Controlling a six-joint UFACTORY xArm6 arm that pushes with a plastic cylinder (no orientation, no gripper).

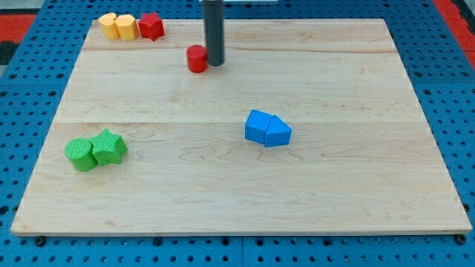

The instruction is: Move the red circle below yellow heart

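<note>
The rod's tip (215, 64), which has no jaws, touches the red circle (197, 58) near the table's top edge, right of the yellow heart (109, 25), its move below unfinished.

- two blue blocks (267, 129) touch side by side right of the table's (356, 193) middle
- two green blocks (95, 150) touch near the view's left edge
- a red block (151, 26), shape unclear, sits at the view's top left

Bright, even overhead light, soft short shadows under the blocks, sharp focus except for the motion-blurred rod and red circle, no glare
</note>
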